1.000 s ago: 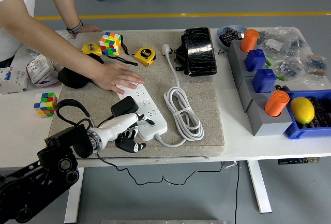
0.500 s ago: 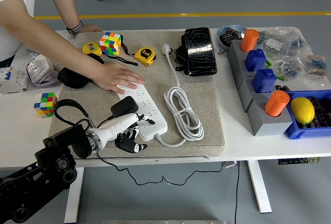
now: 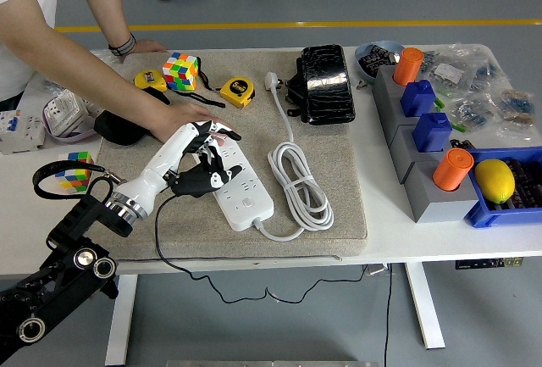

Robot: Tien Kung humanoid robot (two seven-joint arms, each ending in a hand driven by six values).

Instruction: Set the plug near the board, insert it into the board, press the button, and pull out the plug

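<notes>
Robot hand [image 3: 196, 161] on the left arm now sits over the far half of the white power strip [image 3: 240, 185], having swung up from the strip's near end, where it lay half a second ago. The black plug [image 3: 191, 184], which then stood seated in a near socket beside the fingers, still stands there, mostly hidden by the hand, its black cable [image 3: 159, 244] trailing off the near edge of the table [image 3: 440, 240]. That suggests the plug is still in its socket, so the task's last step looks yet to be done, though the hand hides the socket itself. The fingers [image 3: 213, 162] are loosely curled, partly closed around the plug's body, with their tips reaching toward the person's hand [image 3: 185, 118], which presses flat on the strip's far end and steadies it. The strip's white cord [image 3: 298, 180] lies coiled to the right on the grey mat [image 3: 330, 130]. The right arm is out of view
</notes>
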